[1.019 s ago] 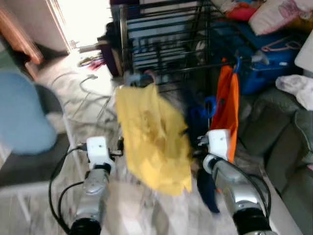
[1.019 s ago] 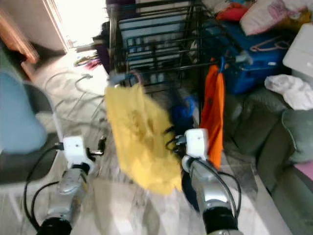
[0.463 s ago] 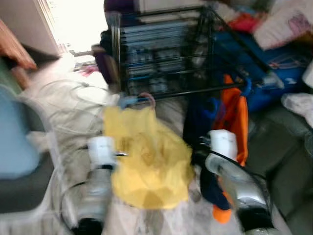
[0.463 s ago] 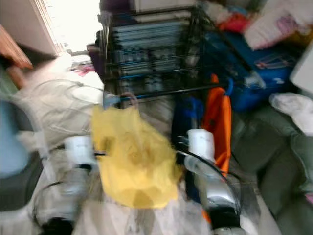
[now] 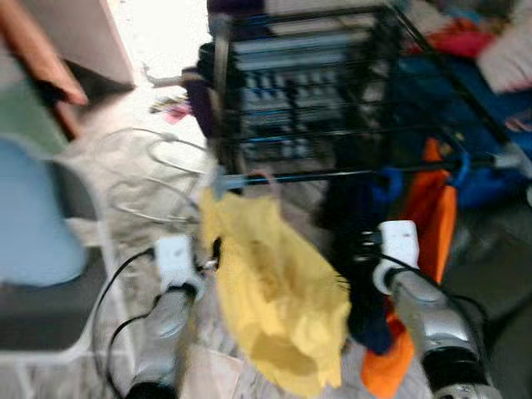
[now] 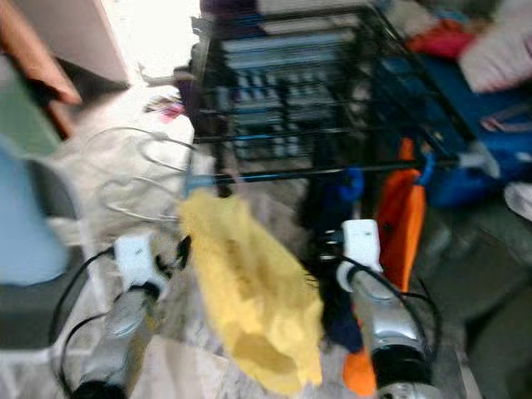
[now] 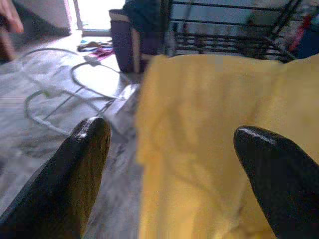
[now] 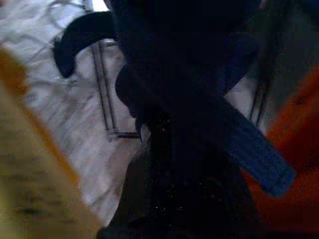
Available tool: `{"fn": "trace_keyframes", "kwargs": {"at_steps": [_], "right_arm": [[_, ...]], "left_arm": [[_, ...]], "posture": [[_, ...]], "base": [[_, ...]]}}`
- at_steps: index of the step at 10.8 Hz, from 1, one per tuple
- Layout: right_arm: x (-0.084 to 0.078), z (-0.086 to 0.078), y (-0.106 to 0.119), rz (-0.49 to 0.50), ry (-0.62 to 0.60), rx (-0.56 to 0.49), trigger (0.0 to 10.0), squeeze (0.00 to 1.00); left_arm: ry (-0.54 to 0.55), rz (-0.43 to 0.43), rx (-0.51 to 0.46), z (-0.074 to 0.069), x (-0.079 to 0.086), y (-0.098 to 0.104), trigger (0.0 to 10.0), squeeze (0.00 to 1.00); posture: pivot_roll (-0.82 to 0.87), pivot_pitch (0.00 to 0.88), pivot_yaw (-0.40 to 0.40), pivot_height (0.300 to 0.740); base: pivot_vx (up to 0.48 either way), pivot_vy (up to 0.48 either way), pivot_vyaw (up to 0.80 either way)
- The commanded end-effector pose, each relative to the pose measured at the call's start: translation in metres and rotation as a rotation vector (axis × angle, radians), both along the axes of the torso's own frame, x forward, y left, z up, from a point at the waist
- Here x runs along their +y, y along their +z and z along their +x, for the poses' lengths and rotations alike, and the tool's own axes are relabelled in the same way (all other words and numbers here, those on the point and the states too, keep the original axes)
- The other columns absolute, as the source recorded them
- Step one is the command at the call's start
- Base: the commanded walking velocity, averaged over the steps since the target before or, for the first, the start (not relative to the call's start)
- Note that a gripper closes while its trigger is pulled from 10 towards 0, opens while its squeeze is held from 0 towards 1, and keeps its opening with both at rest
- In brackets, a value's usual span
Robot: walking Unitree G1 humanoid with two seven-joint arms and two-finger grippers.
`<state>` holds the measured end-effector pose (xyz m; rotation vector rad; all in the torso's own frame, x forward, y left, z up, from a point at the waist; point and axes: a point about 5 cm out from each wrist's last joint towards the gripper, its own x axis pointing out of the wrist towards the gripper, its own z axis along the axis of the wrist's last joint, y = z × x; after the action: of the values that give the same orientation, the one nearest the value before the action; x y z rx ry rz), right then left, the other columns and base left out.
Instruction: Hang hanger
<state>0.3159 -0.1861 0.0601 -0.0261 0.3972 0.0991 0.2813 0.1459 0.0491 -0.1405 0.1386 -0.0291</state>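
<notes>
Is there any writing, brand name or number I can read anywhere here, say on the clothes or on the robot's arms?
None can be read.
The yellow garment shows dark printed marks, too blurred to read; the orange garment and the dark blue garment hanging on the black metal drying rack show no print.
The white wrist blocks on the robot's arms look plain, but the pictures are blurred.

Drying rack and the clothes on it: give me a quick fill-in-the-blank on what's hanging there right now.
1. The garment nearest the left gripper is ____ in colour.
2. The left gripper's fingers are ____, with nothing between them.
3. The rail carries yellow, dark blue and ____ garments.

Missing words: yellow; open; orange
</notes>
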Motion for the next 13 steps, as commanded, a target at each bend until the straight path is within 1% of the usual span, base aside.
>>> {"fn": "trace_keyframes", "kwargs": {"at_steps": [1, 2, 3, 5, 8, 11, 13], "right_arm": [[0.001, 0.011, 0.015, -0.003, 0.017, -0.049, 10.0, 0.0], [-0.002, 0.013, 0.016, -0.011, 0.017, -0.046, 10.0, 0.0], [-0.006, 0.021, 0.02, -0.017, 0.01, -0.033, 10.0, 0.0], [-0.008, 0.032, 0.026, -0.015, -0.031, -0.031, 10.0, 0.0], [-0.007, 0.045, 0.025, -0.002, -0.052, 0.064, 10.0, 0.0], [0.004, 0.056, 0.035, 0.009, -0.017, 0.049, 10.0, 0.0], [0.019, 0.06, 0.038, 0.029, 0.034, 0.053, 10.0, 0.0]], "left_arm": [[-0.021, -0.003, -0.019, 0.001, 0.0, 0.006, 10.0, 0.0], [-0.027, 0.004, -0.018, 0.0, 0.0, 0.006, 10.0, 0.0], [-0.019, 0.006, -0.007, -0.006, 0.002, 0.005, 10.0, 0.0], [-0.016, 0.002, -0.003, -0.011, 0.005, 0.005, 10.0, 0.0], [-0.024, 0.006, 0.017, -0.016, 0.006, 0.004, 10.0, 0.0], [-0.019, 0.005, 0.014, -0.015, 0.006, 0.007, 10.0, 0.0], [-0.016, 0.008, 0.022, -0.017, 0.007, 0.007, 10.0, 0.0]], "posture": [[-0.19, 0.0, 0.086, 0.74], [-0.19, 0.0, 0.086, 0.74], [-0.18, 0.0, 0.079, 0.74], [-0.16, 0.0, 0.072, 0.74], [-0.14, 0.0, 0.062, 0.74], [-0.14, 0.0, 0.062, 0.74], [-0.12, 0.0, 0.05, 0.74]], "base": [[0.0, 0.0, 0.0], [0.0, 0.0, 0.0], [0.0, 0.0, 0.0], [0.0, 0.0, 0.0], [0.0, 0.0, 0.0], [0.0, 0.0, 0.0], [0.0, 0.0, 0.0]]}}
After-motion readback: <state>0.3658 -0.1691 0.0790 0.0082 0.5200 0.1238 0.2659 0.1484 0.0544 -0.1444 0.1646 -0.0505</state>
